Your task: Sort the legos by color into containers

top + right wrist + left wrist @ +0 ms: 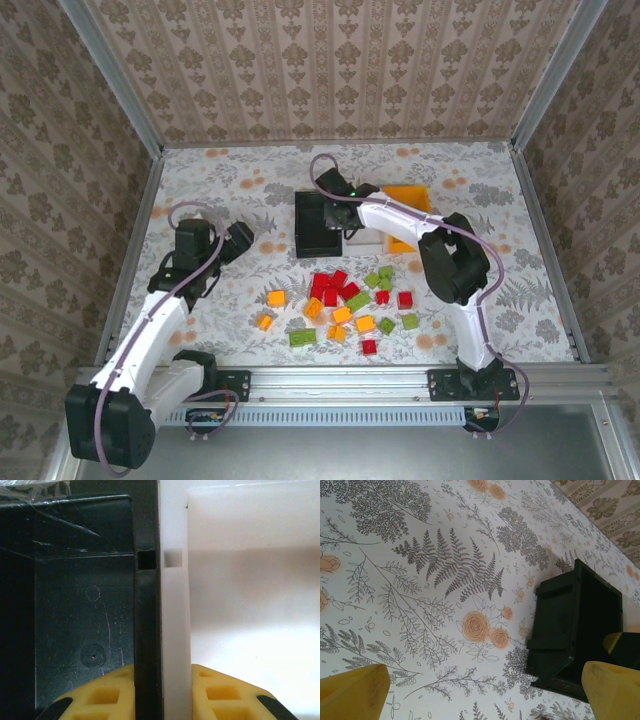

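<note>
Yellow fingers of my right gripper pinch the touching walls of black bin and white bin. Legos lie nearer my base. Left gripper is spread.

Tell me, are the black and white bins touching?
Touching: the right wrist view shows the black bin wall flush against the white bin wall, no gap.

Mine, two arms.
- Left arm, right arm: white shells, black joints.
- Bases: black, at 6 o'clock.
- Cables: grey-purple, looped along each arm.
- Left fingers: plain yellow.
- Right fingers: yellow, square recesses, black trim at 7 and 5 o'clock.
</note>
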